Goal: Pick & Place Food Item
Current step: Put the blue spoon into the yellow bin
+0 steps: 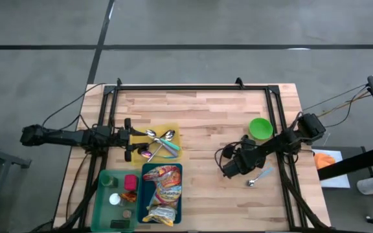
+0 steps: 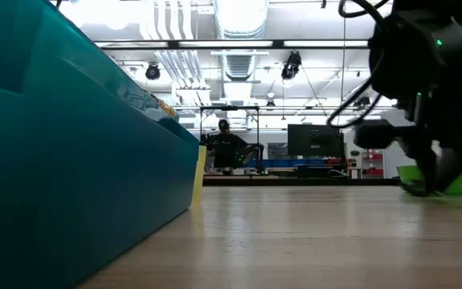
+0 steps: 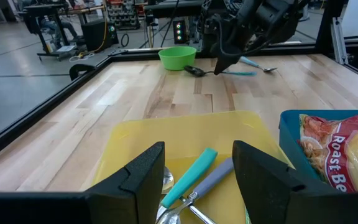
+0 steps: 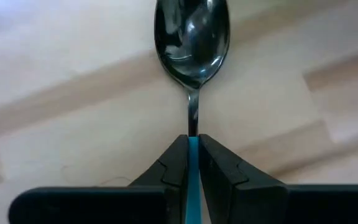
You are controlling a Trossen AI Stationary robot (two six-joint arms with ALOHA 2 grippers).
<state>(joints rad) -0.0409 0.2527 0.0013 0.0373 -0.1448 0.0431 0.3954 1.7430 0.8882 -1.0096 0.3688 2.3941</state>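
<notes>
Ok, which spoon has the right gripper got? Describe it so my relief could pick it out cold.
Start at the green bowl near the table's right rail. Toward the table's middle from it, the right gripper is shut on a spoon with a teal handle, bowl lying on bare wood. Unlike the spoons in the yellow tray, it is out on the table; the other loose spoon lies free.

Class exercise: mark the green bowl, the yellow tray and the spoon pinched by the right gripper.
green bowl [image 1: 260, 127]: high view, centre of its inside.
yellow tray [image 3: 166, 134]: left wrist view, bare floor near its far edge.
spoon [image 4: 191, 31]: right wrist view, middle of its shiny bowl; the jaws clamp its blue handle.
</notes>
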